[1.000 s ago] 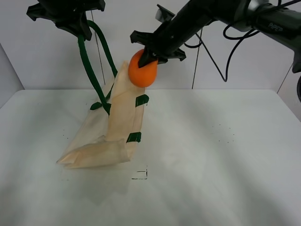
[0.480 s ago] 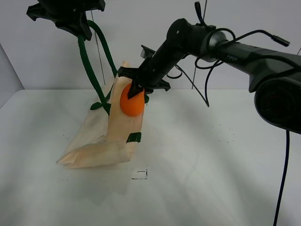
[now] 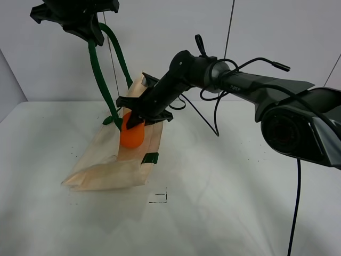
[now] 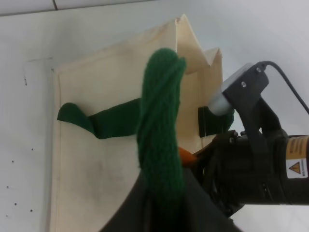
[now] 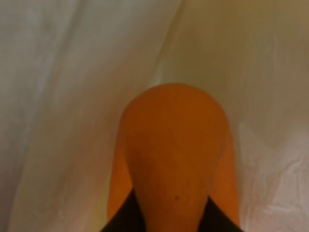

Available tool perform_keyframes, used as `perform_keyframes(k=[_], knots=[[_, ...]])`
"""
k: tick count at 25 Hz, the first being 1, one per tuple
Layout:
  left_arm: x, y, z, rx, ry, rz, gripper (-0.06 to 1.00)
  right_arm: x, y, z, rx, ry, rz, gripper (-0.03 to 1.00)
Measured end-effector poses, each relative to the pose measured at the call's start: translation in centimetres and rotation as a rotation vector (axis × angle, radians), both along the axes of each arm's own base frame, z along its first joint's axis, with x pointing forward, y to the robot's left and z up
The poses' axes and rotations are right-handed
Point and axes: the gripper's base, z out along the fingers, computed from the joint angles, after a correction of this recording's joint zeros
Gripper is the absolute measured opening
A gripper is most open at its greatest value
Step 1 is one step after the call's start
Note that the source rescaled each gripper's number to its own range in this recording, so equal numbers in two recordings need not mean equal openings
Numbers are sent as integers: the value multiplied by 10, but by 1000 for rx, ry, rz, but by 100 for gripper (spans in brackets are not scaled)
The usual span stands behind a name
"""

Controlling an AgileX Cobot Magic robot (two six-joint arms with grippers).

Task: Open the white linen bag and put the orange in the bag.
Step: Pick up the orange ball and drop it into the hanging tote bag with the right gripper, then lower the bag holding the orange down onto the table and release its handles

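The white linen bag (image 3: 106,160) lies slumped on the table, its mouth held up by one dark green handle (image 3: 98,69). My left gripper (image 3: 85,24) is shut on that handle high at the back left. The left wrist view shows the handle (image 4: 161,121) running down to the bag (image 4: 96,159). My right gripper (image 3: 139,113) is shut on the orange (image 3: 131,133) and holds it inside the bag's open mouth. In the right wrist view the orange (image 5: 174,150) sits between my dark fingertips (image 5: 123,220), with cream cloth (image 5: 63,96) on all sides.
The white table (image 3: 240,186) stretches to the right and front of the bag. A small black square mark (image 3: 159,198) lies just in front of the bag. The right arm (image 4: 260,169) crosses beside the bag in the left wrist view. Cables (image 3: 213,114) hang behind it.
My right gripper has moved down and to the left with the orange, from above the bag's top edge into its mouth. The left gripper has kept the handle up.
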Motion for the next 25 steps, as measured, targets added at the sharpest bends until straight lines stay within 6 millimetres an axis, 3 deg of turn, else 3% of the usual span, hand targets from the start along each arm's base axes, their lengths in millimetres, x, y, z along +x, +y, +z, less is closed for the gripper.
perform_keyframes(k=[4,6,7,9,10,12,16,22,25], knots=[[0,0,0,0,0,0,0,2,1,0,1,-17,-10,0],[0,0,0,0,0,0,0,3,1,0,4,-27,-18,9],[0,0,0,0,0,0,0,3,1,0,6,-32,-21,21],[0,0,0,0,0,0,0,4,1,0,6,-43,-17,63],[0,0,0,0,0,0,0,4,1,0,2,-51,-10,78],[0,0,0,0,0,0,0,4,0,-1,-16,-68,4,92],[0,0,0,0,0,0,0,3,-8,6,-114,-78,54,99],[-1,-1,1,-9,1,-4,0,13,-38,40,-409,-148,53,100],[-1,-2,1,-20,5,-8,0,21,-51,47,-478,-186,1,100]])
